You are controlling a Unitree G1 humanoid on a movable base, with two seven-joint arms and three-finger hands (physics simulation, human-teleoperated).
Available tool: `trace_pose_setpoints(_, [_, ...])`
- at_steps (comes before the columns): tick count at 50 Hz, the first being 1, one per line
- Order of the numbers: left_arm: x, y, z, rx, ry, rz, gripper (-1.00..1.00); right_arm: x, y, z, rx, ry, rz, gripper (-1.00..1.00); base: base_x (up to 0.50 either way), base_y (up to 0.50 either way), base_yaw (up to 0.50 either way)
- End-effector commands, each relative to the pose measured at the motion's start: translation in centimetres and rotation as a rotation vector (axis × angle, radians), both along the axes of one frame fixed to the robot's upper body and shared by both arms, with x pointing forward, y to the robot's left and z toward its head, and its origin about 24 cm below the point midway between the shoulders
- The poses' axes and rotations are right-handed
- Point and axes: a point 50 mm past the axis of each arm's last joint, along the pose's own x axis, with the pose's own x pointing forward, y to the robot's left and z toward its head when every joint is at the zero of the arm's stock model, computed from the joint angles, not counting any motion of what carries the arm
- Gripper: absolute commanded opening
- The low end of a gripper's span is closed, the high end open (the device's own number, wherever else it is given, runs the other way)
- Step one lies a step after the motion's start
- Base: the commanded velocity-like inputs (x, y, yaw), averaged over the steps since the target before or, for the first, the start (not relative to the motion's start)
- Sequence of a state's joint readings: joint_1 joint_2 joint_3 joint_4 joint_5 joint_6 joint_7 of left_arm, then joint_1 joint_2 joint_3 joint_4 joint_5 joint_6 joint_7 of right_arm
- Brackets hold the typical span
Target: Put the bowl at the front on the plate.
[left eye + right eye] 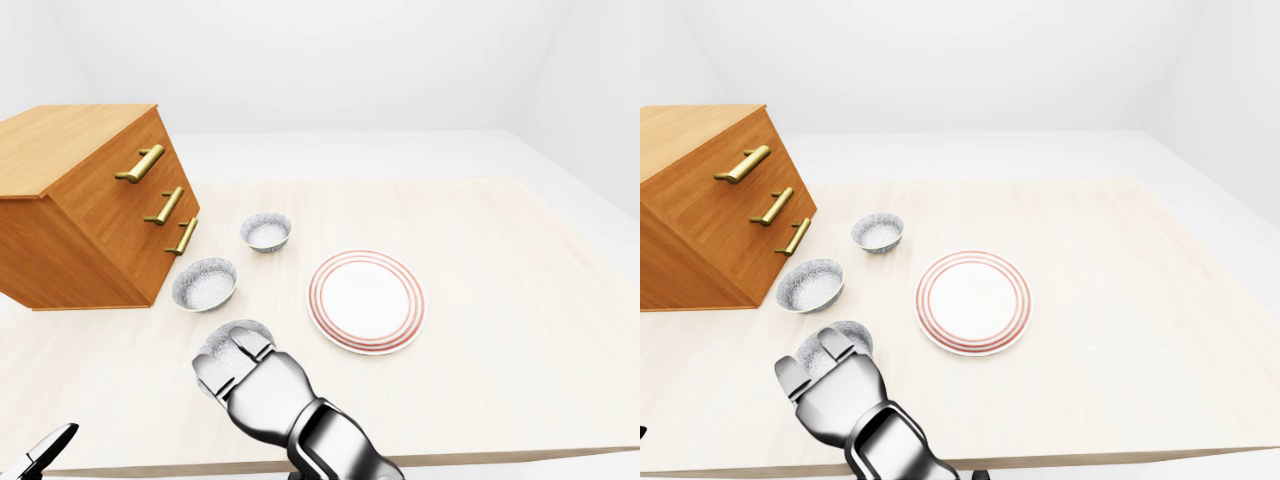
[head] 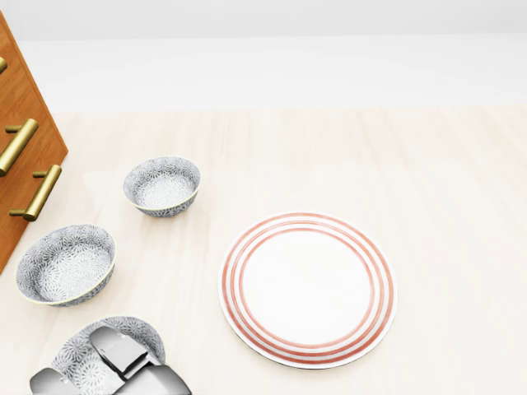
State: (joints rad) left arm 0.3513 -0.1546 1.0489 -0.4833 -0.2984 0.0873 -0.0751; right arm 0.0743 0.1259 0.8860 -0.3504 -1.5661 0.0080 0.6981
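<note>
The front bowl [image 2: 132, 331], grey-patterned, sits lowest of three bowls at the bottom left of the head view. My right hand [image 2: 82, 366] comes in from the bottom edge and covers its near side. One finger [image 2: 118, 350] curls over the rim into the bowl and another lies at its left. The bowl looks to rest on the table. The red-ringed white plate [image 2: 307, 288] lies bare to the right of it. A black-and-white sliver of my left arm [image 1: 42, 448] shows in the bottom left corner of the left-eye view.
Two more patterned bowls [image 2: 66, 263] [image 2: 162, 185] stand in a row above the front one. A wooden drawer cabinet [image 1: 90, 210] with brass handles stands left of them. The pale wooden table's near edge [image 1: 500, 455] runs along the bottom of the left-eye view.
</note>
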Motion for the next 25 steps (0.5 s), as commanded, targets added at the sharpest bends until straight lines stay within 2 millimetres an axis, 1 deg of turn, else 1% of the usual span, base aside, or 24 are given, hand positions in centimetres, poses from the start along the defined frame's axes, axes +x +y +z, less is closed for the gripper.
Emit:
trace_pose_setpoints(1, [0.0, 0.0, 0.0, 0.002, 0.000, 0.000, 1.00, 0.3, -0.8, -2.0, -0.037, 0.088, -0.019, 1.00, 0.00, 0.00, 0.00])
trace_pose_setpoints(2, [0.0, 0.0, 0.1, 0.003, 0.000, 0.000, 1.00, 0.3, -1.1, -2.6, -0.051, 0.109, -0.021, 1.00, 0.00, 0.00, 0.00])
trace_pose_setpoints(7, [0.0, 0.0, 0.2, 0.007, -0.002, 0.000, 1.00, 0.3, -1.0, -3.1, -0.067, 0.120, -0.007, 1.00, 0.00, 0.00, 0.00])
trace_pose_setpoints(9, [0.0, 0.0, 0.1, 0.006, -0.001, 0.000, 1.00, 0.2, -1.0, -3.6, -0.075, 0.142, 0.014, 1.00, 0.00, 0.00, 0.00])
trace_pose_setpoints(11, [0.0, 0.0, 0.1, 0.006, -0.001, 0.000, 1.00, 0.2, -0.9, -3.2, -0.065, 0.130, 0.012, 1.00, 0.00, 0.00, 0.00])
trace_pose_setpoints(17, [0.1, 0.0, 0.0, 0.003, 0.003, -0.002, 1.00, 0.2, -0.6, -3.8, -0.085, 0.140, 0.044, 1.00, 0.00, 0.00, 0.00])
trace_pose_setpoints(21, [0.1, 0.0, 0.1, 0.007, 0.000, 0.000, 1.00, 0.4, 0.0, -4.0, -0.097, 0.138, 0.080, 1.00, 0.00, 0.00, 0.00])
trace_pose_setpoints(25, [0.1, 0.0, 0.2, 0.010, -0.003, 0.000, 1.00, 1.1, 0.5, -3.5, -0.088, 0.121, 0.075, 1.00, 0.00, 0.00, 0.00])
